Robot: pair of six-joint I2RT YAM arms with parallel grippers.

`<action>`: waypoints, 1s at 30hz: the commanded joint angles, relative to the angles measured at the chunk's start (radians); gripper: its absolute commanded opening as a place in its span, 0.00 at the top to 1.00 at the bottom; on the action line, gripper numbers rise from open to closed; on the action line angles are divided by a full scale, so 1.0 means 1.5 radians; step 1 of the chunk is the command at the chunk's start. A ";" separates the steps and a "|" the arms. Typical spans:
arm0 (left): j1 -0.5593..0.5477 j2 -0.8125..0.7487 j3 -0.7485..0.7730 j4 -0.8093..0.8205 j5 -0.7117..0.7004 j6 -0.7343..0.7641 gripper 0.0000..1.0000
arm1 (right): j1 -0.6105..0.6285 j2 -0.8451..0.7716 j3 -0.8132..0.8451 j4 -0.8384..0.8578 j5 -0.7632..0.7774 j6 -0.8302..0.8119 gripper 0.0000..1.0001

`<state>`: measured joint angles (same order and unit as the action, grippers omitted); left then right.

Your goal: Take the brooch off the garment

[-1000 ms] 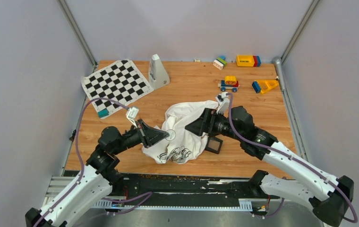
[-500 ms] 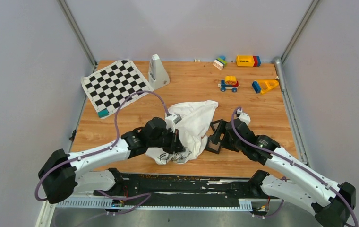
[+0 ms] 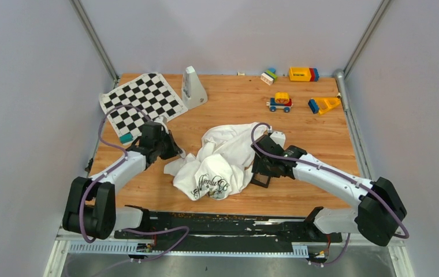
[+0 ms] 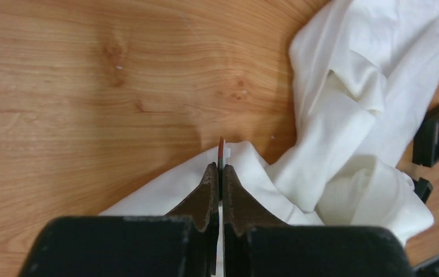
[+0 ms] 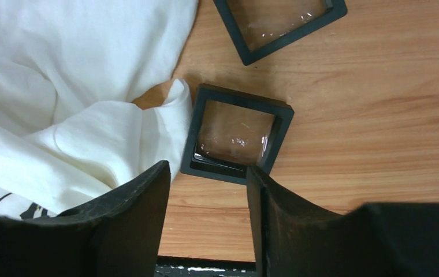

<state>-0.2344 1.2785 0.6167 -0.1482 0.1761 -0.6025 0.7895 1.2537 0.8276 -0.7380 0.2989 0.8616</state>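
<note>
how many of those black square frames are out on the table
2. One black frame lies against the garment's edge, just ahead of the right gripper; the other frame lies beyond it, cut off at the picture's edge. The cloth may hide more.

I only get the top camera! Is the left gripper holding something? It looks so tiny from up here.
Observer: Yes. The left wrist view shows the left gripper shut on a thin piece, reddish at its tip, over a corner of the white garment.
Operator: What's the other one doing?
Observer: The right gripper is open above a black square frame with a clear window. The garment's edge lies against that frame, and a second frame sits just beyond.
</note>
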 commanded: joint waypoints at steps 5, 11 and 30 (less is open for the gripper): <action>-0.097 -0.138 0.017 0.059 0.051 0.085 1.00 | -0.001 0.072 0.051 0.043 -0.013 -0.012 0.55; -0.184 -0.325 0.000 0.043 0.028 0.101 1.00 | 0.000 0.110 0.044 0.075 -0.020 -0.001 0.59; -0.485 0.074 0.143 -0.014 0.030 0.090 1.00 | -0.002 0.096 0.017 0.090 -0.048 -0.011 1.00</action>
<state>-0.9405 1.3006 0.7742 -0.1825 0.2222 -0.4484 0.7887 1.4662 0.8680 -0.6281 0.2398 0.8505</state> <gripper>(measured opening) 0.007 0.031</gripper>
